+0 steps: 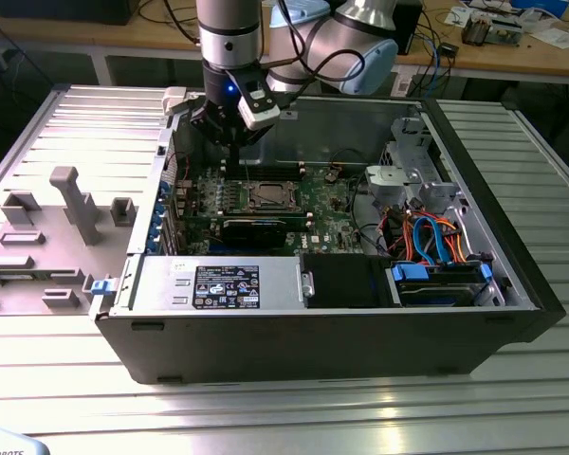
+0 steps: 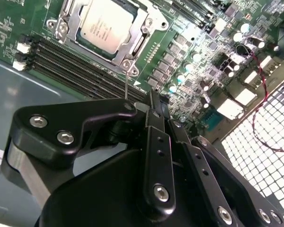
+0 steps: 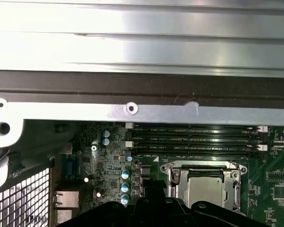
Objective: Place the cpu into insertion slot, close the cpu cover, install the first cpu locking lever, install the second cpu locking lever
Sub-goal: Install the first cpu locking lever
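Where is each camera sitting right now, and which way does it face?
Exterior view: off the arm, high over the open computer case, looking down into it; the arm and gripper show.
Second wrist view: on the wrist, looking past the gripper at the cpu on the motherboard.
First wrist view: on the wrist, facing the case wall and memory slots; gripper body shows.
All three share the cpu.

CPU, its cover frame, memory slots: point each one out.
CPU [image 2: 106,26]: second wrist view, centre of its silvery top.
cover frame [image 2: 73,19]: second wrist view, on the metal side bar beside the CPU.
memory slots [image 3: 194,138]: first wrist view, midway along one long dark slot.
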`<state>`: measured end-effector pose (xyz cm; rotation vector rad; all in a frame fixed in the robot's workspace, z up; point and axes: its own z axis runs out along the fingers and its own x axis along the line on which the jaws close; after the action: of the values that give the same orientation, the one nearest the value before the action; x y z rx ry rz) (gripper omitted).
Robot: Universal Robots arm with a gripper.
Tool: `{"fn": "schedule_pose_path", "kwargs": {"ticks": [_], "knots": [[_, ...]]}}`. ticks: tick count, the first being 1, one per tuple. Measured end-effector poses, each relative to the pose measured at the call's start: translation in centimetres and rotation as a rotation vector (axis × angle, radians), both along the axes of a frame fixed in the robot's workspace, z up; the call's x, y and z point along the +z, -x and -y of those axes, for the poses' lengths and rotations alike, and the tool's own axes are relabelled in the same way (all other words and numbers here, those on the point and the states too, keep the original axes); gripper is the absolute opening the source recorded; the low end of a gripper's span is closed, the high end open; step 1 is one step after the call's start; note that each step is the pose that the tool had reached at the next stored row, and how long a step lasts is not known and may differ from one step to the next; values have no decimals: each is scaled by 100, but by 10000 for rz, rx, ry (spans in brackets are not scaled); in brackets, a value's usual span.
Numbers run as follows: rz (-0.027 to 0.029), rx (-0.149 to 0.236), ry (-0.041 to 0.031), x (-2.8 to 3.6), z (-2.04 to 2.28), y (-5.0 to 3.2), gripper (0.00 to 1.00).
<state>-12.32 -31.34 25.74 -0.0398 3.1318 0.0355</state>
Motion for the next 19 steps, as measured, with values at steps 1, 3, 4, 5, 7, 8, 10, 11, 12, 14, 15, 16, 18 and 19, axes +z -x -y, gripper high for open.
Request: {"fn": "schedule_pose_path", "kwargs": {"ticks": [1,3,4,5,7,8,10,11,12,14,15,16,18,19], "knots": [[0,0,3,-2,-8,-1,11],[-1,3,7,-4,-23,-3,11],[1,6,8,-6,-29,-4,11],[1,22,9,-8,-33,-4,11],[0,181,10,-10,-37,-5,11],[3,256,8,-12,-37,-10,11],[5,262,9,-12,-40,-15,11],[7,258,9,-12,-43,-19,11],[11,239,9,-12,-48,-24,11],[13,151,9,-12,-51,-37,11],[14,123,9,-12,-53,-50,11],[13,104,10,-12,-54,-65,11],[14,65,10,-12,-56,-96,11],[14,44,10,-12,-56,-109,11]]}}
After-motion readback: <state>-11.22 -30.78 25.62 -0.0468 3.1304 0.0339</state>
